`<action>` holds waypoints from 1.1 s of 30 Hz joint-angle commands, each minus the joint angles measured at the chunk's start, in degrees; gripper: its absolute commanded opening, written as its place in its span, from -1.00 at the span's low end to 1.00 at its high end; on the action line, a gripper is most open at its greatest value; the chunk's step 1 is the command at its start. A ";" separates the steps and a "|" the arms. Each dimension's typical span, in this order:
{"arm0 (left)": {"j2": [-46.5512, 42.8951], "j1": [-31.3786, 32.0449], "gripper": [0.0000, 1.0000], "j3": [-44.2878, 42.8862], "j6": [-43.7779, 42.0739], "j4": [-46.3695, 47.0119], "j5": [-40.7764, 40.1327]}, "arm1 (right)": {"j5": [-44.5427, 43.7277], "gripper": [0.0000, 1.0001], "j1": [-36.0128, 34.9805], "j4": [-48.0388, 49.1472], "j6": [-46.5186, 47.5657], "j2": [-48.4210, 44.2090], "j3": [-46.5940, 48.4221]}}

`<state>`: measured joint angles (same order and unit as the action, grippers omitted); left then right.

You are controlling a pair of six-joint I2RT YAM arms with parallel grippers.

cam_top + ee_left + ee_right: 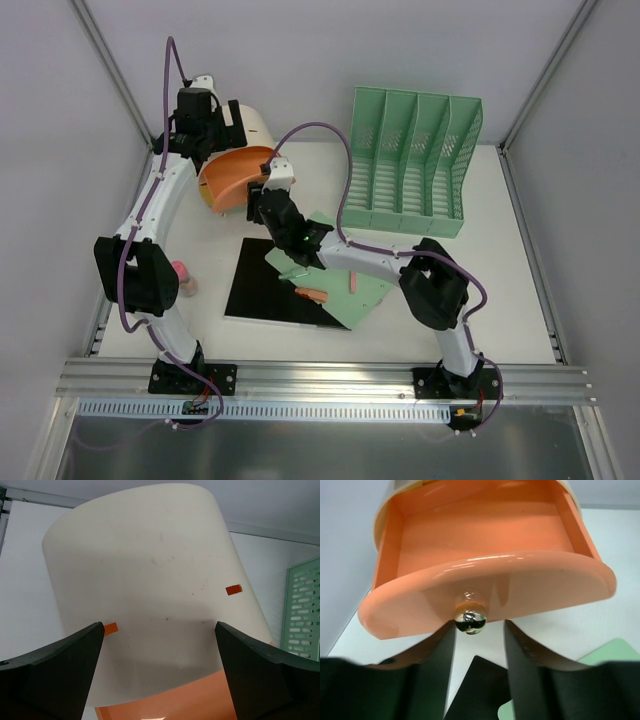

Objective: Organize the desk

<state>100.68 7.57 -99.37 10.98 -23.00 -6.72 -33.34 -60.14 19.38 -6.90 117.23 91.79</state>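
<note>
The desk (pixel 520 300) carries a cream box (pixel 145 555) far back on its left, and the box's orange drawer (pixel 485 540) stands open toward the arms. The left gripper (pixel 160 635) straddles the box with its fingers spread wide; I cannot tell whether they touch it. The right gripper (pixel 480 640) is just in front of the drawer, fingers parted around the knob (pixel 470 620) and seemingly not pinching it. I'd brace the box first, then move the drawer straight along its slide.

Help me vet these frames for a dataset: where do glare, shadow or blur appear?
Top external: even, soft light on the desk, sharp throughout. Left wrist: soft shadow across the lower cream casing; left fingers dark, near-featureless. Right wrist: glare streaks on the glossy orange drawer, chrome knob mirrors its surroundings, right fingers underexposed.
</note>
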 commanded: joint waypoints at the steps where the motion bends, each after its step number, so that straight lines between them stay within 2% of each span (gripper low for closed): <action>1: -1.46 0.60 0.93 1.37 -1.40 -3.01 -0.84 | -5.06 0.08 -0.24 -0.91 2.41 -4.81 -0.65; 3: -1.63 0.60 0.93 1.29 -1.49 -3.10 -0.84 | -5.42 0.19 -0.24 -1.62 2.41 -5.34 -0.30; 5: -1.63 0.60 0.93 1.20 -1.58 -3.10 -1.10 | -5.07 0.38 -0.24 -2.15 2.59 -6.13 -0.21; 14: -1.89 0.60 0.93 0.94 -1.58 -3.01 -1.37 | -4.54 0.47 -0.24 -4.78 2.41 -10.87 -1.87; 19: -1.98 0.60 0.94 0.67 -1.58 -3.10 -1.36 | -5.24 0.50 -0.24 -12.32 2.33 -16.67 -3.10; 23: -2.42 0.60 0.94 0.76 -1.67 -3.10 -1.63 | -7.35 0.59 0.37 -19.10 2.15 -23.78 -7.66; 30: -2.77 0.51 0.97 1.02 -1.23 -3.01 -1.80 | -8.93 0.67 7.57 -36.40 -6.63 -42.85 -27.15; 33: -2.42 0.51 0.98 0.94 -1.14 -3.27 -2.15 | -12.26 0.68 9.77 -42.98 -8.83 -51.12 -32.27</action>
<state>100.38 7.57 -99.37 10.94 -23.40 -7.11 -40.40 -51.20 -14.00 -11.35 71.99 62.76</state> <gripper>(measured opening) 0.989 0.838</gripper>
